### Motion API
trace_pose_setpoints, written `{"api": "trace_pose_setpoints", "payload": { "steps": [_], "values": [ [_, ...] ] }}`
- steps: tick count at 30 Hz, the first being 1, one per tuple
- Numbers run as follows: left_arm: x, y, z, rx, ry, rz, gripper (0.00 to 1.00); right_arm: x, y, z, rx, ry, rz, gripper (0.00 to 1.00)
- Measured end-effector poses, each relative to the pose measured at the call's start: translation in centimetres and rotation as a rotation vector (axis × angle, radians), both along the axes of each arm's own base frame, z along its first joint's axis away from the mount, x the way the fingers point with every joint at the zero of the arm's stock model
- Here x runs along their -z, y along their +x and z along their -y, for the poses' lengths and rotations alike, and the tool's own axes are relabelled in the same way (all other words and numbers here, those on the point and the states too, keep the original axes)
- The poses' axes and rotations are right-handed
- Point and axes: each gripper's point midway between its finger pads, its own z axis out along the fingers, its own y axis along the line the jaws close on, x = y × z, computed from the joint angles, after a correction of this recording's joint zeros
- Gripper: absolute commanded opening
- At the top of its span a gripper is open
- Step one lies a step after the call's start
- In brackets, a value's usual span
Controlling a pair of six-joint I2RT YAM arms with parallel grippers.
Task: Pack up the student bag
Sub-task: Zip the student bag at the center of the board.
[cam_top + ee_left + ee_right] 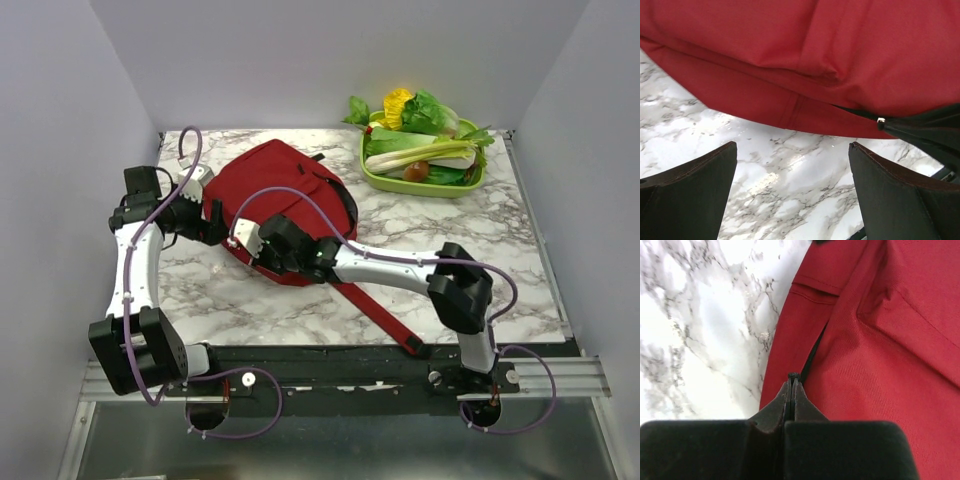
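Under right pincer [792,384], student bag [880,365]

Left arm [135,262] & right arm [395,268] are wearing white shells w/ blocky black joints; purple cables [197,135] are looping along both. Left fingers [687,195] are showing matte black, wedge-shaped.

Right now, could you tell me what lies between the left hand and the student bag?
The right gripper's black fingers; the left wrist view shows them reaching in between the open left hand and the student bag.

Marble-look table [235,300] w/ 3 plain pale-grey walls [300,60] around, metal rail [560,373] at near edge.
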Motion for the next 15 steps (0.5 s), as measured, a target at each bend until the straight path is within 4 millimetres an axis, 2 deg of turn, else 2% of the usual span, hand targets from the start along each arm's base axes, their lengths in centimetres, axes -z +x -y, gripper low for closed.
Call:
{"api": "trace_pose_setpoints", "payload": {
  "steps": [8,11,15],
  "values": [
    [1.0,-0.7,3.0,0.12,0.023,0.007,0.99,-5.2,-1.6,2.1,0.06,0.193,-0.03,0.01],
    [1.5,-1.2,4.6,0.175,0.03,0.01,0.99,-5.5,-2.0,2.6,0.078,0.229,-0.047,0.01],
    [1.8,-2.2,6.8,0.249,0.031,0.017,0.99,-4.8,-2.5,3.6,0.11,0.252,-0.08,0.01]
  ]
}}
